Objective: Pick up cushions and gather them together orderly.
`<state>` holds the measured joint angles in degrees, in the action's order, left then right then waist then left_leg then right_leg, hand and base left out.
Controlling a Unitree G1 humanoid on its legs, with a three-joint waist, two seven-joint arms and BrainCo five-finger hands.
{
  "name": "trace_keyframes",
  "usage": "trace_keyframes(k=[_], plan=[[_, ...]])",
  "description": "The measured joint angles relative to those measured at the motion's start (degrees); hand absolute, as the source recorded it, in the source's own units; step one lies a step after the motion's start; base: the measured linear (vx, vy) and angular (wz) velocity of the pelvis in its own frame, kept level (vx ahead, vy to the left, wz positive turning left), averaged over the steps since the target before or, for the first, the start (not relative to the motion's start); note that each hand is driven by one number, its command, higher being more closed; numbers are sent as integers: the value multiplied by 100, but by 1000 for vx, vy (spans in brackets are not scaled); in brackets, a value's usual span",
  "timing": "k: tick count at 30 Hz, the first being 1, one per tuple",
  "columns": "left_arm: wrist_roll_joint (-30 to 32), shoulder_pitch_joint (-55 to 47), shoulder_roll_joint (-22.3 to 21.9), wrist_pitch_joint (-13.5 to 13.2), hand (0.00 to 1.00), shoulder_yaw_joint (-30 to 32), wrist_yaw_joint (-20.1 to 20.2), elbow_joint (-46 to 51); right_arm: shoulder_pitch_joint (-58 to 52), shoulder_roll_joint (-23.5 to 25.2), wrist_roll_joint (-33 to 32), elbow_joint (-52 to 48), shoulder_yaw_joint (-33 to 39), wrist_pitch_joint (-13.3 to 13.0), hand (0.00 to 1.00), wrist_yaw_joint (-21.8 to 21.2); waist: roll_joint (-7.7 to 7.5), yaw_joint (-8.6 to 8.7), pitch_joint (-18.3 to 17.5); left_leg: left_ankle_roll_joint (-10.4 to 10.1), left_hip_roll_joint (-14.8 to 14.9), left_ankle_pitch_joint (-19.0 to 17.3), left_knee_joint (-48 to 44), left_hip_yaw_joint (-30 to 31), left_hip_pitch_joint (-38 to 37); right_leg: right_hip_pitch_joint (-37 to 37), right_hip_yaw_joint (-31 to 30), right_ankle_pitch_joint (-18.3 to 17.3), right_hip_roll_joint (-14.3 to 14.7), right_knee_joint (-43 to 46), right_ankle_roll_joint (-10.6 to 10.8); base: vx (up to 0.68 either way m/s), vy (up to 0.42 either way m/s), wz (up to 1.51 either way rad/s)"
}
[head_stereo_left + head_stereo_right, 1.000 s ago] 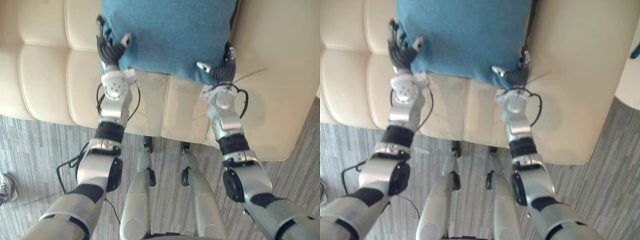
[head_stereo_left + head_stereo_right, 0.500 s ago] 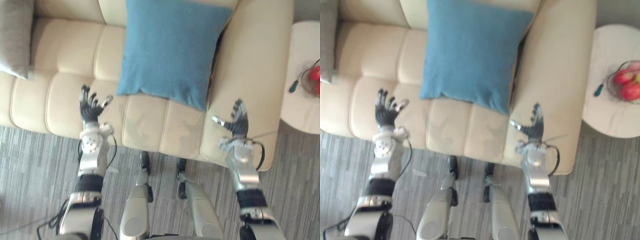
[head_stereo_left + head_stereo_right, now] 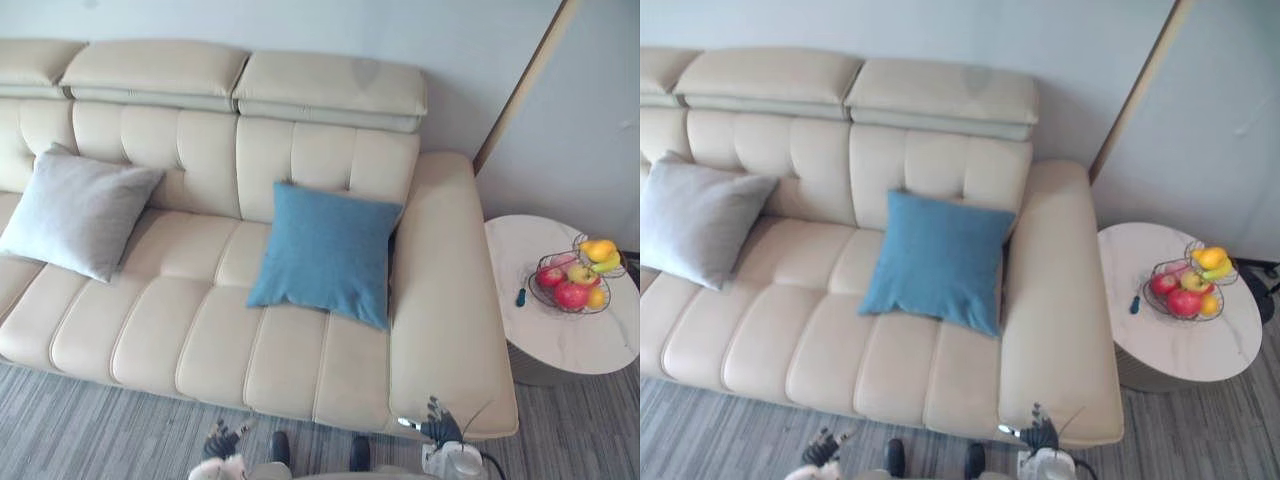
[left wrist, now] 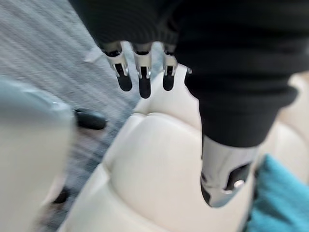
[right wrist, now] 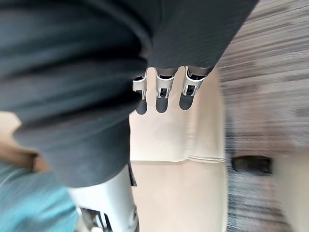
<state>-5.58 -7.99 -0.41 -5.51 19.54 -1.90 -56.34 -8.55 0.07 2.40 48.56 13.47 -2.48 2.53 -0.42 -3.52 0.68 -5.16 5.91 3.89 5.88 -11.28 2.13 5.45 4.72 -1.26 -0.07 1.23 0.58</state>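
Both hands hang low at the sofa's front edge, empty. The left hand (image 3: 222, 441) is over the striped floor (image 3: 90, 430) just short of the seat. Its fingers (image 4: 140, 77) are straight and spread, with the thumb (image 4: 224, 181) held apart, closed on nothing. The right hand (image 3: 437, 426) is at the front end of the armrest (image 3: 445, 300); its fingers (image 5: 164, 94) are likewise straight and loose, gripping nothing.

The blue cushion (image 3: 328, 252) stands well ahead of both hands, between them and nearer the right one. It leans on the sofa (image 3: 190, 335) back, its right edge against the armrest. Neither hand touches it; one corner shows past each thumb in the wrist views.

The grey cushion (image 3: 75, 210) lies far ahead and left of the left hand, propped on the back, well apart from the blue one.

Right of the right hand, beyond the armrest, a round table (image 3: 560, 340) carries a fruit basket (image 3: 575, 275).
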Motion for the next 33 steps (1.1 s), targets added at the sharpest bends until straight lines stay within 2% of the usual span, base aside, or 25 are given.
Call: trace_keyframes(k=[7, 8, 18, 25, 27, 30, 32, 33], plan=[[324, 53, -73, 94, 0, 137, 29, -150, 21, 10, 58, 415, 401, 150, 0, 59, 65, 9, -101, 36, -76, -67, 37, -6, -221, -277, -10, -18, -69, -67, 53, 16, 10, 0], [442, 171, 19, 91, 0, -40, 92, -276, 415, 15, 97, 900, 614, 214, 0, 86, -14, 53, 57, 330, -560, -411, 44, -69, -628, -756, -80, -94, -496, -252, 321, 0, 0, 0], [432, 173, -6, 92, 0, -36, 80, -274, 419, 16, 100, 899, 422, 230, 0, 103, -18, 45, 80, 330, -549, -411, 42, -101, -718, -837, -102, -93, -488, -245, 320, -2, -1, 0], [421, 231, -24, 125, 0, -49, -69, -271, 507, 3, 217, 866, -65, 307, 0, 280, -35, 31, 215, 306, -500, -437, 7, -453, -980, -832, -428, -91, -428, -24, 318, -67, -16, -24], [417, 283, -5, 126, 0, -93, -73, -272, 550, 5, 224, 864, -199, 323, 0, 313, -103, 8, 292, 307, -489, -444, 0, -638, -1003, -653, -611, -91, -407, 114, 318, -125, 2, -49], [378, 411, 126, 123, 0, -219, -127, -275, 733, 40, 288, 858, -376, 373, 0, 318, -181, 2, 426, 349, -401, -754, -655, -945, -572, -231, -952, -47, -393, 362, 342, -108, -5, -59], [304, 528, 241, 127, 0, -272, -175, -255, 855, 87, 397, 818, -414, 414, 0, 334, -283, 33, 528, 449, -243, -981, -1396, -1159, -57, 81, -966, -40, -429, 454, 435, -143, -27, -36], [305, 544, 238, 130, 0, -271, -176, -234, 867, 102, 403, 791, -410, 415, 0, 346, -271, 28, 536, 483, -164, -999, -1496, -1211, 61, 108, -875, -40, -446, 489, 469, -78, -21, -28]])
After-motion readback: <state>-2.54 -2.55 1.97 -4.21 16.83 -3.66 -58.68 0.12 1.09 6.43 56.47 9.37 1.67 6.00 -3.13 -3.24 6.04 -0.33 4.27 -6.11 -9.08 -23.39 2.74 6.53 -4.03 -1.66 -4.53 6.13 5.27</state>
